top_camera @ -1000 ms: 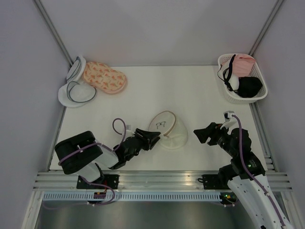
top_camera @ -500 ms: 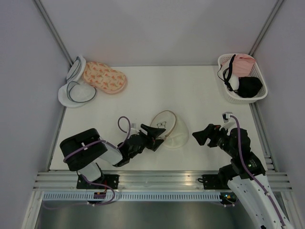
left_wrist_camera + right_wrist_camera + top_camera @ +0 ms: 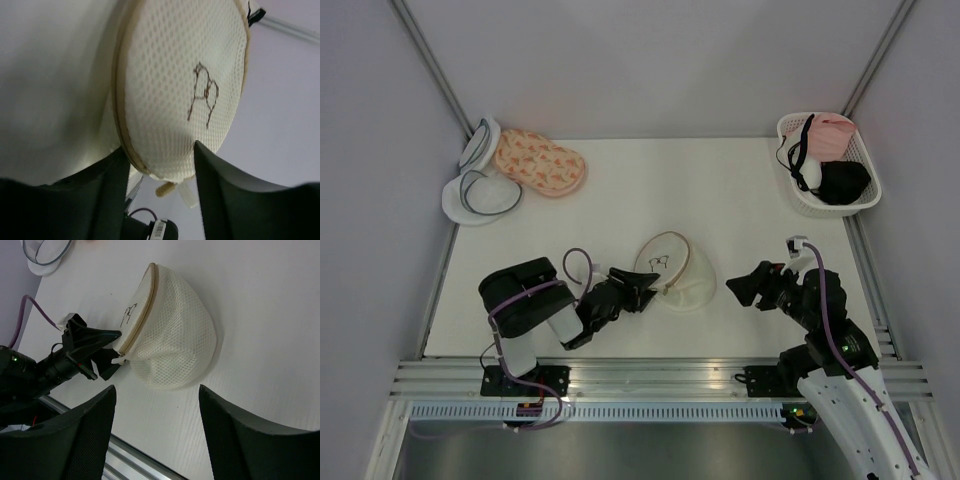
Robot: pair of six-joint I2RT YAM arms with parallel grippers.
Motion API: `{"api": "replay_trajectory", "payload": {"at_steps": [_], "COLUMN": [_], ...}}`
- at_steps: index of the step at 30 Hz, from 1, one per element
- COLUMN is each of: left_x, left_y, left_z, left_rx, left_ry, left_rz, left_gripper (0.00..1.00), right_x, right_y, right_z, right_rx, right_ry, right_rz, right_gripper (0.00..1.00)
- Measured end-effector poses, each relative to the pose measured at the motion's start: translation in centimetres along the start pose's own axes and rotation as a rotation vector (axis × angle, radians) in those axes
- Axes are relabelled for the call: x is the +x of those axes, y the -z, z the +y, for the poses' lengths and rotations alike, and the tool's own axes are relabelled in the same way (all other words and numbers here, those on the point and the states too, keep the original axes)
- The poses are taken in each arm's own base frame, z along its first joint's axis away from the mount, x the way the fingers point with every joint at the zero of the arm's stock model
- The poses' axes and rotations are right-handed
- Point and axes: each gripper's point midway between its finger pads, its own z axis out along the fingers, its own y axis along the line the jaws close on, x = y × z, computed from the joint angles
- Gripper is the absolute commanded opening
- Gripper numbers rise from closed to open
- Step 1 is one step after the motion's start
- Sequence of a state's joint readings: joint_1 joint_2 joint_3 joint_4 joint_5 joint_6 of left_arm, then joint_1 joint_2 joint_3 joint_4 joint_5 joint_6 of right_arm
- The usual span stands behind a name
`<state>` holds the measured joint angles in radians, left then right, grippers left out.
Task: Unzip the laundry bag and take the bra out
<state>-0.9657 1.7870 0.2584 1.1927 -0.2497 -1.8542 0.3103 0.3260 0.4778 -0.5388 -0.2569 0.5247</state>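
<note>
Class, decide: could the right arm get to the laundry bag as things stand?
Probably yes. The open right gripper faces the laundry bag across bare table with nothing between them; the left gripper is open at its opposite rim.

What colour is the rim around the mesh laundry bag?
Tan rim on the laundry bag; clearest in left wrist view.

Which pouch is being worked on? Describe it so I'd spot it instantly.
On the white table, look at the near middle, between the two arms. The laundry bag sits at the tips of the left gripper: a round, domed white mesh pouch with a tan rim, unlike the pink flowered pouch and grey-rimmed white pouches in the far-left corner.
</note>
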Motion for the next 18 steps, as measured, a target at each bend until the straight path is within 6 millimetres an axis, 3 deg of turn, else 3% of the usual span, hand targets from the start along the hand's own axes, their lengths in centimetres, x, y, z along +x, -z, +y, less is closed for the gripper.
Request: {"api": "replay_trajectory", "payload": {"at_steps": [4,6,7,10,14,16,18], "left_x": [-3.3,-4.7,-4.8,-4.6,-4.1,-3.7,-2.5], "left_y": [-1.0,-1.3,-1.3,-1.2,-1.1,-1.3,-1.4], "left_z": [1.4,1.9,1.9,2.0,2.0,0.5,-2.5], "left_rx": [-0.025,-0.035,-0.035,-0.035,-0.038,-0.001,0.067], "left_ry": [0.005,0.004,0.004,-0.013,-0.071,-0.109,-0.174], "left_rz": [-0.085,-0.117,-0.114,-0.096,-0.061,-0.035,0.002], "left_gripper": [0.31,0.13,0.05,0.02,0.02,0.02,0.02], "right_x": [0.1,0.2,0.3,0.4,0.1,-0.3,-0.6], "right_y": [0.1,0.3,0.3,0.5,1.0,1.1,1.0], "right_z": [0.3,0.6,0.7,1.1,1.7,2.0,2.3], "right_rx": [-0.017,-0.03,-0.037,-0.054,-0.07,-0.073,-0.075], "right_ry": [0.011,0.012,0.015,0.026,0.032,0.034,0.035], "right_rz": [0.009,0.018,0.023,0.035,0.048,0.051,0.059], "right_gripper": [0.44,0.37,0.29,0.16,0.11,0.1,0.08]}}
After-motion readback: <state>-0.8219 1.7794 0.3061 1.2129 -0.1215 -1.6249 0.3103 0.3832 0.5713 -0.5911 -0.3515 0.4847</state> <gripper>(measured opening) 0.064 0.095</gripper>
